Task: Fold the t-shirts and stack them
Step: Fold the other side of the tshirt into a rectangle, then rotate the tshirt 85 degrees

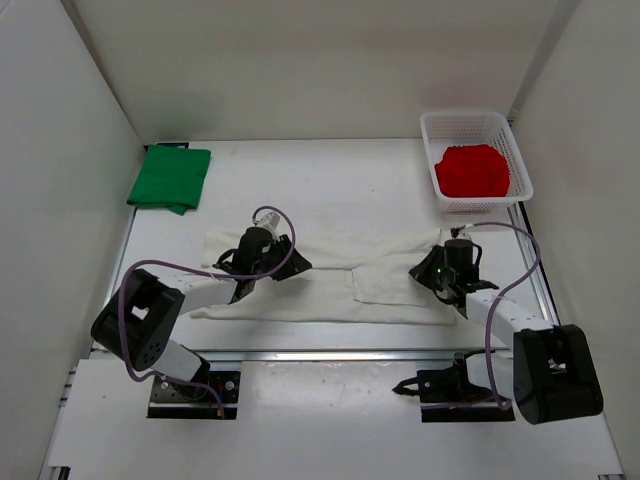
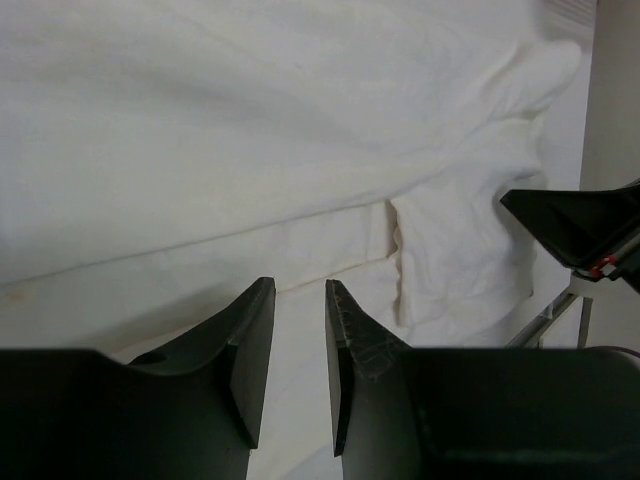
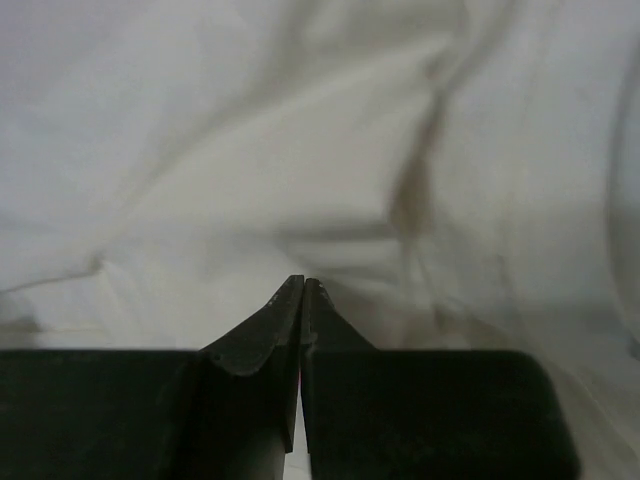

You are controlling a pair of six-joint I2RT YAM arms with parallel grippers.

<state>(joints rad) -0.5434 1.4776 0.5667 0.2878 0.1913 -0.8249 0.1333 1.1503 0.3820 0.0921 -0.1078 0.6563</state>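
Fingers [image 2: 250, 350] part-open on the left, pinched together on the right, both over the soft white cloth t-shirt [image 1: 340, 250] spread mid-table.

Folding looks to be the step in hand, and to do it cleanly each arm likely wants a firm bite on an edge, then both lifting together so the cloth carries over flat, no dragged wrinkles. The left gripper [image 2: 298, 290] hovers over the shirt, jaws partly apart, nothing visibly clamped. The right gripper [image 3: 302, 282] has its fingers [image 3: 270, 330] pressed tip to tip right at the fabric, though whether a pinch is caught cannot be told. A bright green cloth t-shirt [image 1: 170, 178] lies folded at the white table's [image 1: 330, 180] far left, and a bright red cloth t-shirt [image 1: 472, 170] waits bunched in the white plastic mesh basket [image 1: 468, 116].
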